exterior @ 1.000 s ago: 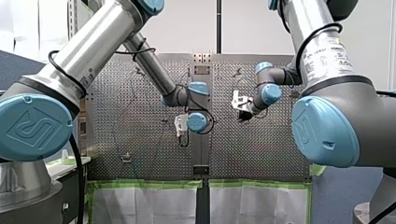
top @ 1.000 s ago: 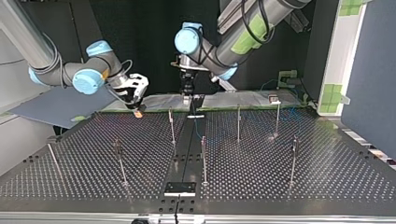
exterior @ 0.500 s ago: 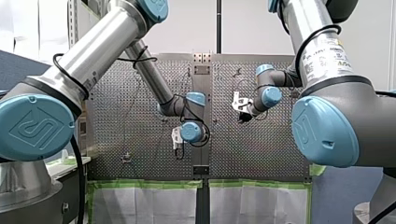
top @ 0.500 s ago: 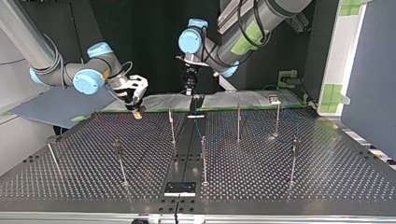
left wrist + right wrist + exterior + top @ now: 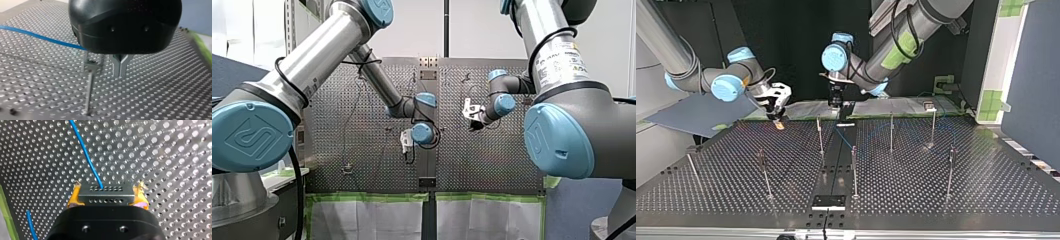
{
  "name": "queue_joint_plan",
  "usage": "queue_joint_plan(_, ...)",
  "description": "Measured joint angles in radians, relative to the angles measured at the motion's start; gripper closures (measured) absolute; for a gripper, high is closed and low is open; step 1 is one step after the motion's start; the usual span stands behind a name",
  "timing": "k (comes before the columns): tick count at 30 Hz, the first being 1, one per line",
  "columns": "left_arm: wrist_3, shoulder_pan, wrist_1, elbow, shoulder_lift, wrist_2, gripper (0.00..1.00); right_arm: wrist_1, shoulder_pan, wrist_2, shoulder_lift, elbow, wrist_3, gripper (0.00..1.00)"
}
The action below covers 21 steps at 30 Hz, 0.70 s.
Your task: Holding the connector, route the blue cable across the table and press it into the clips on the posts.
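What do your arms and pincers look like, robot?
My left arm and my right arm are shiny silver tubes with round light-blue caps stamped with a logo, and black cables wind around them. My left arm wears green tape. My left pincer is rounded and black; my right pincer is black with yellow pads.
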Motion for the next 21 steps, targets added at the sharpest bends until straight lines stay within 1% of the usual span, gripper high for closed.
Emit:
queue_joint_plan(5, 0.002, 0.016, -0.004, 0.045, -0.001, 0.008, 1.0, -0.002, -0.013, 0.0, 0.0, 0.0, 0.0, 1.0)
queue_joint_plan(8, 0.005, 0.034, -0.008, 0.072, -0.008, 0.025, 1.0, -0.003, -0.02, 0.001, 0.0, 0.0, 0.0, 1.0)
queue_joint_plan(12, 0.014, 0.057, -0.031, 0.107, -0.034, 0.05, 1.0, -0.004, -0.026, 0.001, 0.0, 0.0, 0.0, 1.0)
queue_joint_plan(16, 0.019, 0.072, -0.044, 0.134, -0.061, 0.058, 1.0, -0.005, -0.032, 0.001, 0.0, -0.001, 0.0, 1.0)
queue_joint_plan(21, 0.021, 0.084, -0.064, 0.15, -0.072, 0.065, 1.0, -0.004, -0.035, 0.0, 0.001, -0.002, 0.0, 1.0)
